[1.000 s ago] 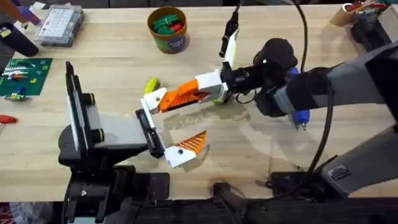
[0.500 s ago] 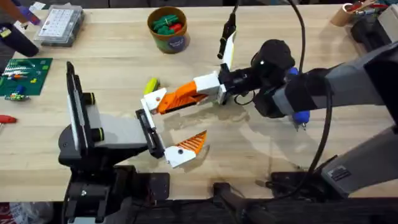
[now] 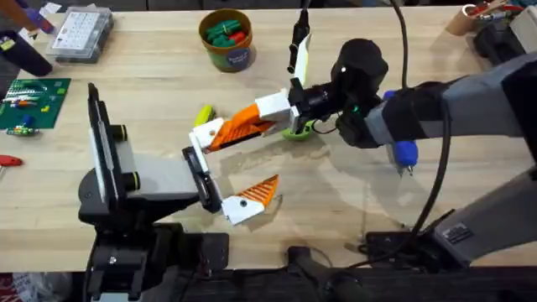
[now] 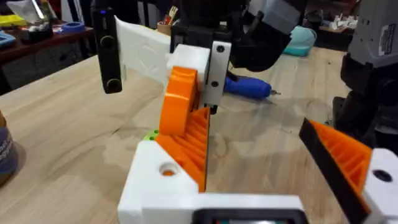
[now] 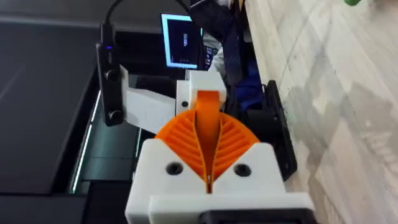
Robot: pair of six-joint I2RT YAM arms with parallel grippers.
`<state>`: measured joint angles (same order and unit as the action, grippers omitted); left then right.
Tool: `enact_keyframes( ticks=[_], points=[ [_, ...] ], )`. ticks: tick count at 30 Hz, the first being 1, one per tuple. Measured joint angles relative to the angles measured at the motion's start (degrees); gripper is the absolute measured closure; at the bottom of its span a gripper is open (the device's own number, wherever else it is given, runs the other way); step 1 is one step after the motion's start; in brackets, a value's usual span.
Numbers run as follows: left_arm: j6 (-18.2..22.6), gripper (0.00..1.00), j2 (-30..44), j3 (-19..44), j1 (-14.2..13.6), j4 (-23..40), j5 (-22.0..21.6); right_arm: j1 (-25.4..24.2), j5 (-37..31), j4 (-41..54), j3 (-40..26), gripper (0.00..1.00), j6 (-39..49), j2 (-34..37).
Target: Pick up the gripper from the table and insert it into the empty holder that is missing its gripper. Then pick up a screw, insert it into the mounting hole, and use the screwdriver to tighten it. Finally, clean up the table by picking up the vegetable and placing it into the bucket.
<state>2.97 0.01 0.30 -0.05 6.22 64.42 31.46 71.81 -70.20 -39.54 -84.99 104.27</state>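
The gripper [image 3: 210,134], a white block with an orange ribbed finger, sits at the far end of the black holder [image 3: 201,178] on the left arm's tip. My right gripper [image 3: 241,128] reaches in from the right and is shut on its orange finger [image 4: 186,134]. A matching finger [image 3: 245,201] stands at the holder's near end, so my left gripper [image 3: 267,155] is wide open. The blue screwdriver [image 3: 404,154] lies beneath the right arm. A yellow-green vegetable [image 3: 204,115] lies beside the holder. The bucket [image 3: 226,39] stands at the back with green pieces inside.
A clear parts box [image 3: 80,33] sits at the back left, with a green board [image 3: 32,102] in front of it. A small green piece [image 3: 296,132] lies under the right wrist. A cable loops over the right half of the table.
The right arm has shifted slightly left and toward the back, still gripping the orange finger. The green piece under its wrist shows more. The left arm has not moved.
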Motion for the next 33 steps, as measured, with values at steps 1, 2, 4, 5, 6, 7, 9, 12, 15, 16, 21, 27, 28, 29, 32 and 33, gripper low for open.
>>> enact_keyframes(
  ticks=[1,2,4,5,6,7,9,12,15,16,21,27,28,29,32,33],
  points=[
    [0.1,0.015,0.0,0.0,0.0,0.0,0.0,0.0,0.0,0.0,0.0,0.984,0.1,0.0],
    [0.1,0.015,0.0,0.0,0.0,0.0,0.0,0.0,0.0,0.0,0.0,0.984,0.2,0.0],
    [0.1,0.015,0.0,0.0,0.0,0.0,0.0,0.1,0.0,0.0,0.0,0.984,0.2,0.0],
    [0.1,0.015,0.0,0.0,0.0,0.0,0.0,0.2,0.0,0.0,0.0,0.984,0.2,0.0],
    [0.1,0.015,0.0,0.0,0.0,0.0,0.0,0.4,-0.1,0.0,-0.1,0.984,0.3,0.0],
    [0.1,0.015,0.0,0.0,0.0,0.0,0.0,0.7,-0.2,0.0,-0.1,0.984,0.4,0.0],
    [0.1,0.015,0.0,0.0,0.0,0.0,0.1,1.1,-0.4,0.1,-0.1,0.984,0.6,0.0],
    [0.1,0.015,0.0,0.0,0.0,0.0,0.1,1.5,-0.5,0.3,-0.1,0.984,0.7,0.0],
    [0.0,0.015,0.0,0.0,0.0,0.0,0.1,1.5,-0.4,0.9,-0.2,0.984,0.9,0.0],
    [0.0,0.015,0.0,0.0,0.0,0.0,0.1,1.5,-0.4,1.1,-0.3,0.984,0.9,0.0],
    [0.1,0.015,0.0,0.0,0.0,0.0,-0.1,1.5,-0.1,2.5,-1.2,0.984,1.5,0.0],
    [0.2,0.015,0.0,0.0,0.0,-0.1,-0.8,1.6,0.3,5.0,-2.6,0.984,2.5,0.0],
    [0.3,0.015,0.0,0.0,0.0,-0.1,-0.9,1.6,0.3,5.2,-2.7,0.984,2.6,0.0],
    [0.3,0.015,0.0,0.0,0.0,-0.2,-0.9,1.6,0.3,5.2,-2.7,0.984,2.8,0.0],
    [0.5,0.015,0.0,0.0,0.0,-0.2,-0.9,1.5,0.5,5.5,-2.9,0.984,3.1,0.0],
    [0.5,0.015,0.0,0.0,0.0,-0.2,-0.9,1.4,0.6,5.6,-3.0,0.984,3.2,0.0]
  ],
)
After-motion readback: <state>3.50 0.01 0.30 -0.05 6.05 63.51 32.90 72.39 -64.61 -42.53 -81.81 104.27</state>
